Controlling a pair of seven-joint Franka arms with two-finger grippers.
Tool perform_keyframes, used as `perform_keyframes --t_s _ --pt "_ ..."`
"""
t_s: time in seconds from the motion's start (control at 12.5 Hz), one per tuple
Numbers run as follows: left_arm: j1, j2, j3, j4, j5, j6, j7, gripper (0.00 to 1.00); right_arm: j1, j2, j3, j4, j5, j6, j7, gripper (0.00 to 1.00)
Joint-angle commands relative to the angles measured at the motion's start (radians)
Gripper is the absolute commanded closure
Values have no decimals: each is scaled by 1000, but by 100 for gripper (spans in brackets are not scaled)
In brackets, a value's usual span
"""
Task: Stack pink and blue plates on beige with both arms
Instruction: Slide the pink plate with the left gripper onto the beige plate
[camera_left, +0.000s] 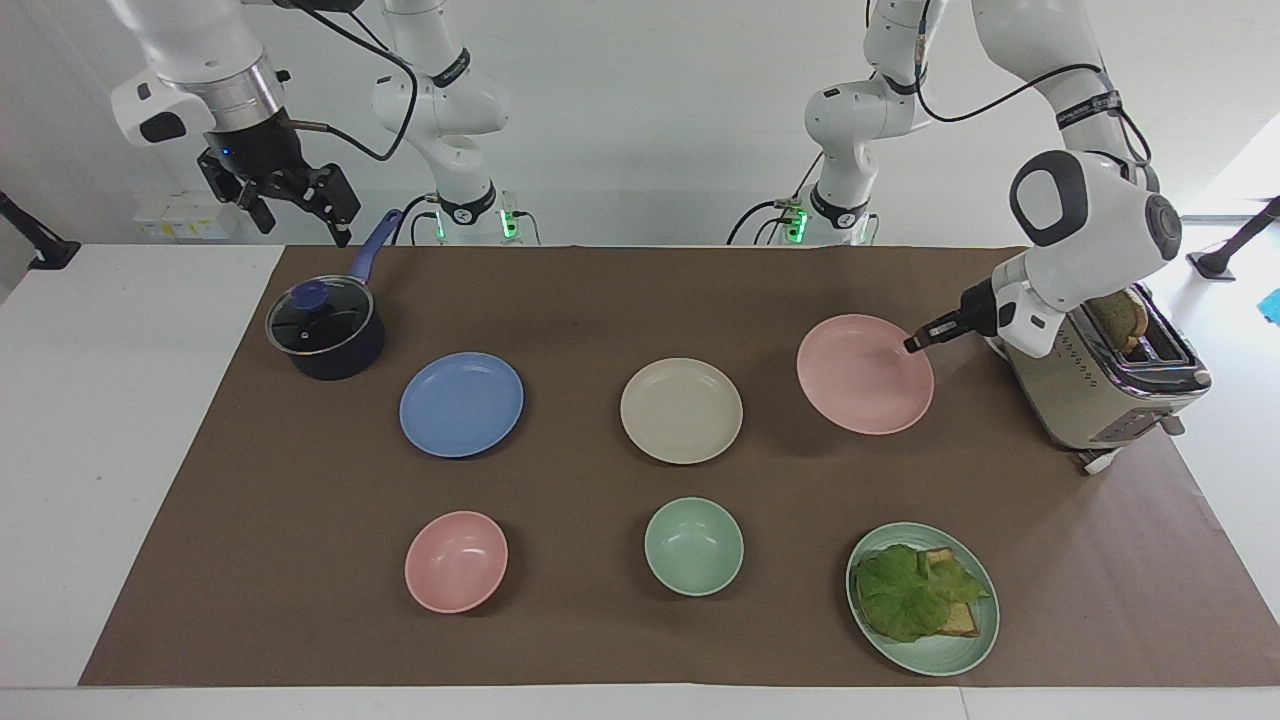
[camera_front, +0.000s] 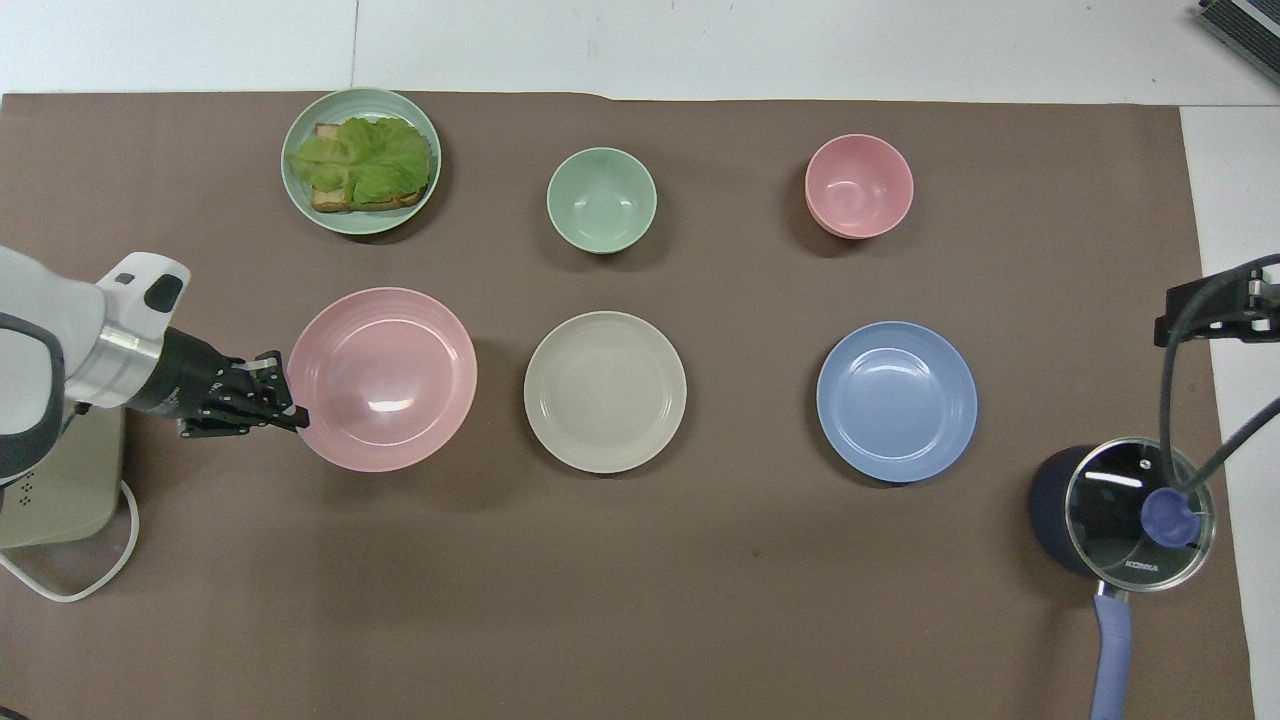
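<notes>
My left gripper (camera_left: 915, 343) (camera_front: 295, 410) is shut on the rim of the pink plate (camera_left: 865, 375) (camera_front: 382, 378). It holds the plate tilted in the air, over the mat between the toaster and the beige plate (camera_left: 681, 410) (camera_front: 605, 391). The beige plate lies bare at the mat's middle. Beside it, toward the right arm's end, the blue plate (camera_left: 461, 404) (camera_front: 897, 400) lies flat. My right gripper (camera_left: 300, 215) (camera_front: 1215, 315) hangs open and high near the pot, holding nothing.
A dark pot with a glass lid (camera_left: 325, 330) (camera_front: 1130, 510) stands near the blue plate. A toaster (camera_left: 1110, 390) (camera_front: 60, 490) stands at the left arm's end. Farther out are a pink bowl (camera_left: 456, 561), a green bowl (camera_left: 693, 546) and a green plate (camera_left: 935, 660) with a sandwich.
</notes>
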Motion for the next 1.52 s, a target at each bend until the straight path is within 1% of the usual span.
perform_keyframes --t_s 0.0,0.24,0.4,0.48,0.72,0.88,0.96,1.44 --pt "-126 -75 13 -103 -77 107 -47 100 -9 -27 2 -35 22 -2 18 0" --pt "-275 -77 13 -111 -79 217 -197 100 -12 -29 0 -41 22 -2 6 0" --pt "-367 -61 13 -111 -79 280 -277 100 -12 -38 -1 -58 22 0 4 0" --pt "-407 -48 14 -112 -77 314 -291 100 -12 -42 -1 -61 22 5 6 0" --pt "-487 26 14 -126 -77 437 -303 100 -14 -44 -3 -65 22 8 13 0" --pt "-489 69 14 -126 -77 498 -304 100 -14 -44 -3 -66 22 15 13 0" --pt "-487 87 14 -126 -77 509 -302 100 -14 -44 -3 -66 22 14 12 0" --pt "-453 95 17 -129 -77 524 -284 100 -14 -47 -3 -75 22 37 10 0"
